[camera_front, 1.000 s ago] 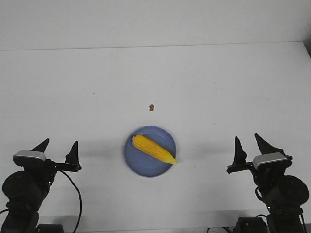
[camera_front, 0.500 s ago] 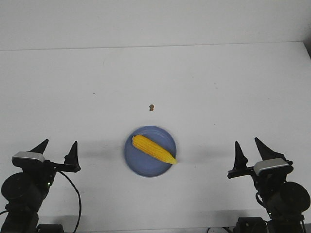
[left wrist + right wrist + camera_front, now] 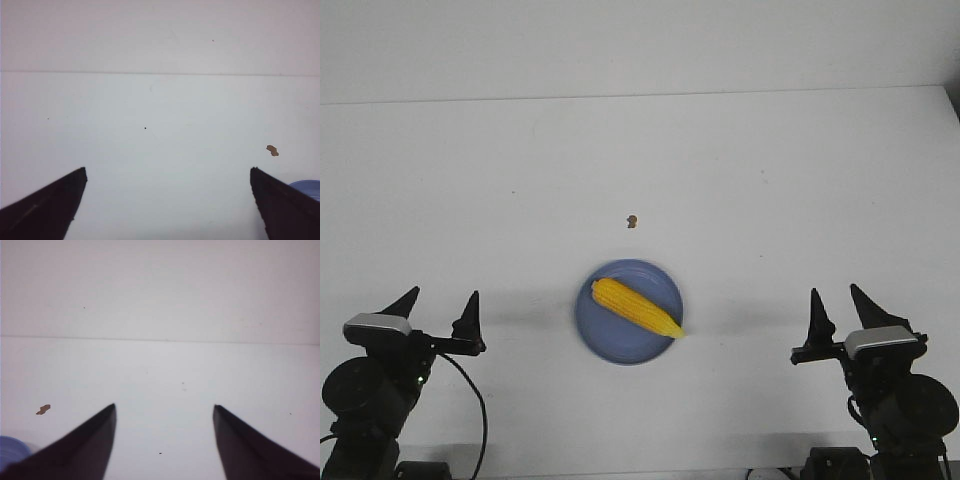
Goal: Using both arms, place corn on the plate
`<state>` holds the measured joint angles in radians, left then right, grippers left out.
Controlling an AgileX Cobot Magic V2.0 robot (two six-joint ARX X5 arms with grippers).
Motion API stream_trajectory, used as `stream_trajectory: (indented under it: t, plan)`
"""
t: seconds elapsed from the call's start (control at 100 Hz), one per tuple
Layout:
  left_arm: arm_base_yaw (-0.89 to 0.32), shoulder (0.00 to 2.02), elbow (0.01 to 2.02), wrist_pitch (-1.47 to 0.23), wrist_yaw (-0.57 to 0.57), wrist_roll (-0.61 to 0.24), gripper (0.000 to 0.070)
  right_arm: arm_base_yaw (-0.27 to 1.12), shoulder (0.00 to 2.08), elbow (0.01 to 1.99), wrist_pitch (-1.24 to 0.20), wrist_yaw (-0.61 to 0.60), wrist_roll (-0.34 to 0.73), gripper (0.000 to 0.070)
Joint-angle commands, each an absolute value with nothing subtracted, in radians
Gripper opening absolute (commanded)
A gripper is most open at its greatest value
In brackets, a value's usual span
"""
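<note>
The yellow corn [image 3: 636, 307] lies diagonally on the blue plate [image 3: 610, 345] at the table's front middle, its pointed tip at the plate's right rim. My left gripper [image 3: 442, 302] is open and empty, well left of the plate. My right gripper [image 3: 838, 298] is open and empty, well right of it. In the left wrist view the gripper [image 3: 168, 171] frames bare table, with a sliver of the plate [image 3: 306, 185] at the edge. In the right wrist view the gripper [image 3: 164, 407] frames bare table, with a sliver of the plate [image 3: 9, 447] in the corner.
A tiny brown speck [image 3: 632, 221] lies on the white table [image 3: 770, 180] behind the plate; it also shows in the left wrist view [image 3: 272, 150] and the right wrist view [image 3: 43, 409]. The table's far edge meets a pale wall.
My right gripper has drawn back slightly toward the front right. The left arm, corn and plate have not moved.
</note>
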<state>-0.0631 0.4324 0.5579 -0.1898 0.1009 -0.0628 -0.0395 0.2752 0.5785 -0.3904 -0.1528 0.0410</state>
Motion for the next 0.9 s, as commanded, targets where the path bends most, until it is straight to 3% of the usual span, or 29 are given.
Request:
stream_trajectory:
  t: [0.0, 0.1, 0.23, 0.36, 0.89]
  plan:
    - [-0.063, 0.434, 0.571, -0.181, 0.097, -0.065, 0.0627, -0.039, 0.275, 0.579, -0.379, -0.148, 0.027, 0.0237]
    - [-0.063, 0.434, 0.571, -0.181, 0.097, -0.065, 0.0453, -0.039, 0.275, 0.579, -0.379, -0.135, 0.022, 0.0125]
    - [-0.063, 0.434, 0.571, -0.181, 0.097, -0.065, 0.0191, -0.039, 0.275, 0.579, -0.379, -0.098, 0.02, 0.0029]
    - [-0.063, 0.434, 0.571, -0.181, 0.097, -0.065, 0.0004, -0.039, 0.275, 0.579, -0.379, -0.08, 0.002, 0.0015]
    - [-0.063, 0.434, 0.571, -0.181, 0.097, -0.065, 0.0006, -0.039, 0.275, 0.579, -0.374, -0.077, 0.003, 0.0015]
